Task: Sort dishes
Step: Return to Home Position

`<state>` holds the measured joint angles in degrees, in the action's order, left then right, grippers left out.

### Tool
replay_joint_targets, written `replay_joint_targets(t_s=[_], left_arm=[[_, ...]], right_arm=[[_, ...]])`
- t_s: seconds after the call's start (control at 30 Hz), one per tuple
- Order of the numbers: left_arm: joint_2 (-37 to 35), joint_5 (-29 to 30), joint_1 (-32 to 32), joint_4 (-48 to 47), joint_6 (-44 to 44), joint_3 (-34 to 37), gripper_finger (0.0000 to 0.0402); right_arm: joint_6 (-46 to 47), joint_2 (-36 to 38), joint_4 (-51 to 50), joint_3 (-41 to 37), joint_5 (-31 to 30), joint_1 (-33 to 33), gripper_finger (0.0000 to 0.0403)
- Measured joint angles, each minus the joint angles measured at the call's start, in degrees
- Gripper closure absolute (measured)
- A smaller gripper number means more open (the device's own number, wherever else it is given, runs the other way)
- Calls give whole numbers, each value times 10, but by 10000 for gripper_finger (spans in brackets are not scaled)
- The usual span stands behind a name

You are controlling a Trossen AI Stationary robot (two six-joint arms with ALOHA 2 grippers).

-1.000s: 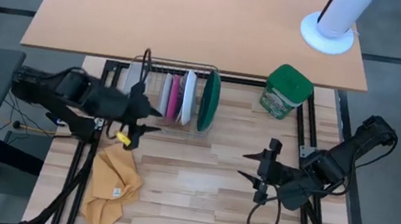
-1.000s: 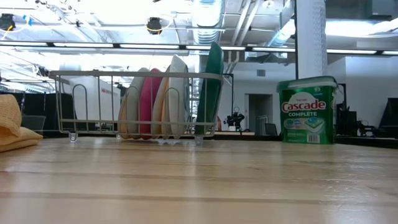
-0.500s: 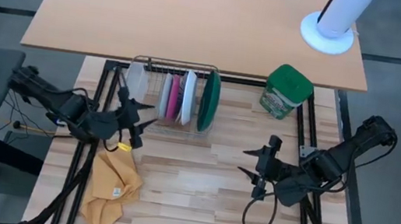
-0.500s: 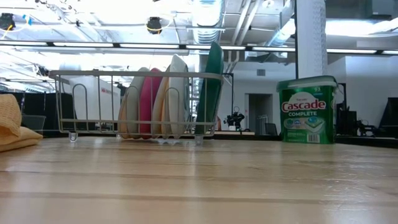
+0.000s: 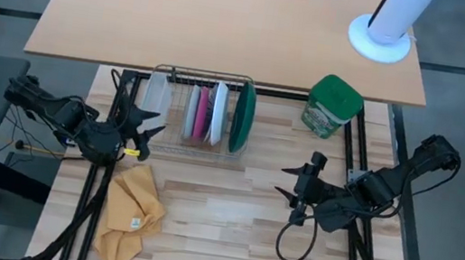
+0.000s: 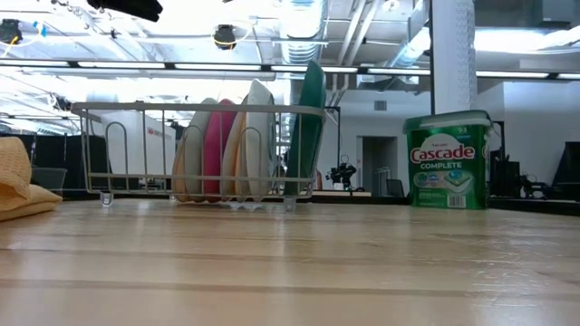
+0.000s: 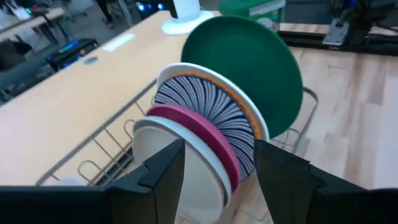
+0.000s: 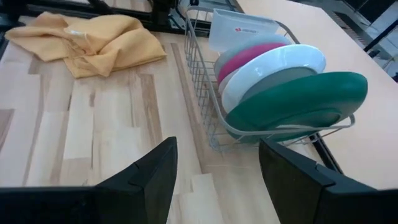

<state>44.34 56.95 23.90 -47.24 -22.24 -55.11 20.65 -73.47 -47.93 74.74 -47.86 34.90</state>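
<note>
Left end effector: fingers spread wide, holding nothing, at the worktop's left edge, just beside the left end of the wire dish rack. Crumpled yellow cloth lies near it, toward the front.

The rack's left end holds the frosted translucent container. Then the dishes, all on edge in the rack: small grey plate, magenta-pink plate, blue-and-white patterned plate, and the larger plate with the dark green back at the right end. Sorting looks done.

Right end effector: also wide and empty, over bare wood, well apart from the rack. Green canister is behind it, clear of both arms.

Risks, as I judge them:
- My left fingers point at the rack end. Swinging that way on the way home could hook a wire or the container and drag the rack, and the plates could tip.
- The right arm's cable loop hangs above the worktop and could snag.

Versus a second ago:
- Left end effector was over the rack's front-left corner, covering part of the container. Now it's pulled back left, fingertips still over its edge.
- Right end effector crept slightly toward the centre, and its loop shifted.
- Low view now shows a dark arm part at the top left.
- Rack, plates, cloth and canister haven't moved.
</note>
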Motion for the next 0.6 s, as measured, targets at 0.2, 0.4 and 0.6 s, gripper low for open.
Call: replay_joint_targets(t_s=[0.2, 0.4, 0.6], left_arm=[[-5, -47, 2, 6, -45, 0, 217], [2, -106, 64, 170, 9, 91, 229], [-1, -118, 113, 392, 165, 205, 302]], right_arm=[[86, 0, 9, -8, 5, -6, 177], [92, 0, 9, -48, 36, -1, 180], [81, 0, 11, -90, 27, 15, 221]])
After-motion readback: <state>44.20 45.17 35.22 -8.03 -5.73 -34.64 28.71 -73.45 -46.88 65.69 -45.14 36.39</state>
